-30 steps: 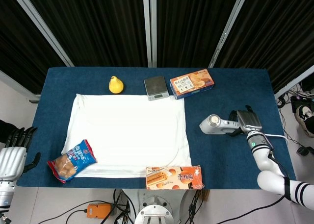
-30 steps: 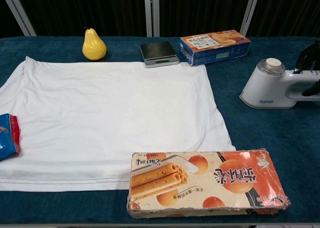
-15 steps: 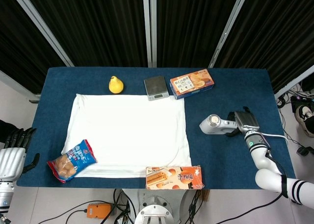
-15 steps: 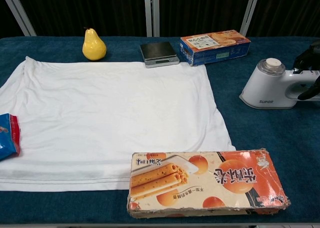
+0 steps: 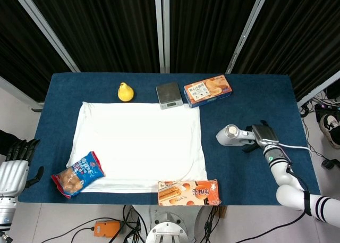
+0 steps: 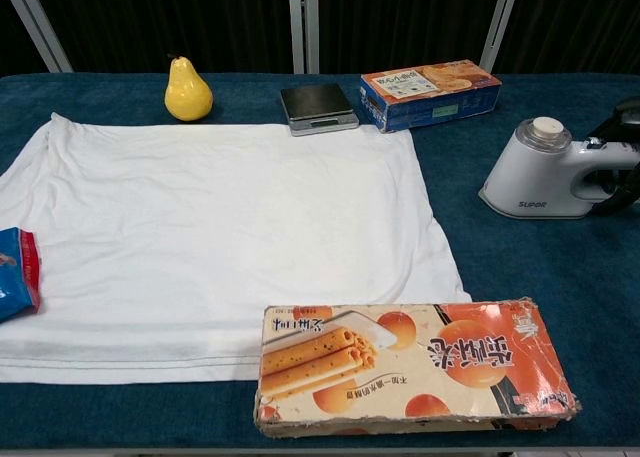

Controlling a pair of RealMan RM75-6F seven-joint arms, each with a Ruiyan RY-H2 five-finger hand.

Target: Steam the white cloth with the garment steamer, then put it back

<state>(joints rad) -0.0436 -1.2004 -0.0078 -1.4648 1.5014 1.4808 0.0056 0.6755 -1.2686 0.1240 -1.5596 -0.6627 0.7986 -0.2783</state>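
Note:
The white cloth [image 5: 138, 147] lies spread flat over the left and middle of the blue table [image 5: 249, 94]. To its right the white garment steamer [image 5: 232, 135] stands on the table, handle pointing right. My right hand [image 5: 264, 134] is at that handle, and in the chest view its dark fingers [image 6: 625, 177] curl over and under the steamer's [image 6: 545, 172] handle. My left hand [image 5: 13, 168] hangs off the table's left edge, fingers apart, holding nothing.
A yellow pear [image 5: 125, 92], a grey scale [image 5: 169, 95] and a blue biscuit box [image 5: 207, 90] line the far side. A blue snack bag [image 5: 78, 174] overlaps the cloth's near-left corner. An orange biscuit box [image 5: 188, 192] sits at the front edge.
My right hand has slid a little toward the steamer and its fingers have wrapped around the handle. The steamer, cloth and left hand have not moved.

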